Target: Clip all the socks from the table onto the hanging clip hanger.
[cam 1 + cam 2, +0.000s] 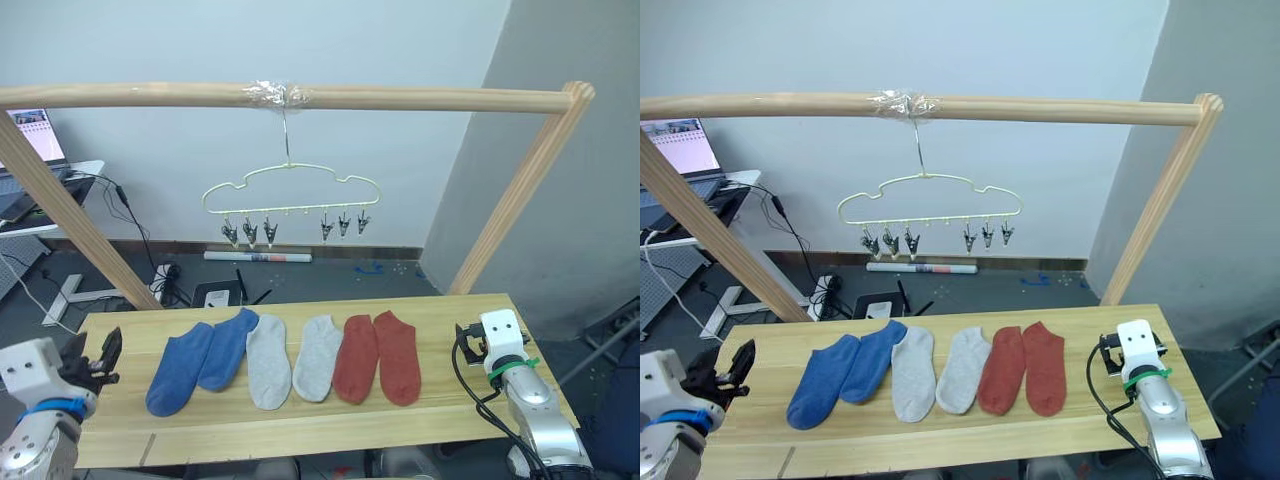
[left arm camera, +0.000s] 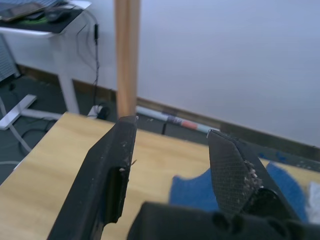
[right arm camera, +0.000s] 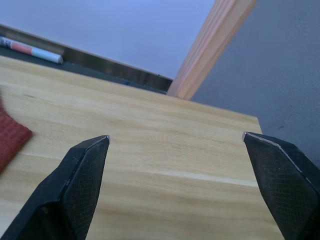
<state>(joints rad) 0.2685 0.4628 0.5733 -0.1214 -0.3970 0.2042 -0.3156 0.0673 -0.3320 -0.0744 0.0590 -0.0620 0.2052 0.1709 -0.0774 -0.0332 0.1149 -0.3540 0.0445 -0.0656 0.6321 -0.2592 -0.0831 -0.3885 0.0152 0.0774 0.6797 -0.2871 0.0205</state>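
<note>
Six socks lie in a row on the wooden table (image 1: 430,420): two blue socks (image 1: 180,372) at the left, two light grey socks (image 1: 268,362) in the middle, two rust-red socks (image 1: 397,357) at the right. Above and behind them hangs the clip hanger (image 1: 290,188), hooked on a horizontal pole, with its metal clips (image 1: 250,234) empty. My left gripper (image 1: 95,352) hovers open over the table's left end, left of the blue socks (image 2: 200,187). My right gripper (image 3: 175,137) is open over the table's right end, right of a red sock (image 3: 10,140).
A frame of wooden poles spans the table: a top bar (image 1: 420,98) and slanted legs (image 1: 60,215) (image 1: 520,190) at both ends. A laptop (image 1: 35,135) sits on a white desk at the back left. Cables and a tube (image 1: 258,256) lie on the floor behind.
</note>
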